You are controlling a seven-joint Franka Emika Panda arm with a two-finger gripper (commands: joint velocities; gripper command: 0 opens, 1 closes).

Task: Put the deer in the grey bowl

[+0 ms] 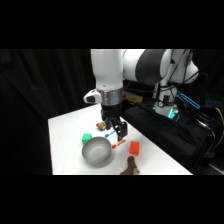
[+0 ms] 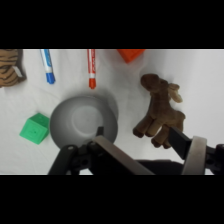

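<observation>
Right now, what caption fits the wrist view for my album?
Gripper above the table: deer lying beside the empty grey bowl.

On my wrist camera I see the deer (image 2: 161, 111), a dark brown soft toy with thin limbs and small antlers, lying flat on the white table, its head toward the top of the picture and its legs toward the bottom. Just beside it, apart, sits the grey bowl (image 2: 84, 121), round, matte, upright and empty. From my side camera, the deer (image 1: 131, 166) lies at the table's near edge, the bowl (image 1: 97, 151) beside it.
</observation>
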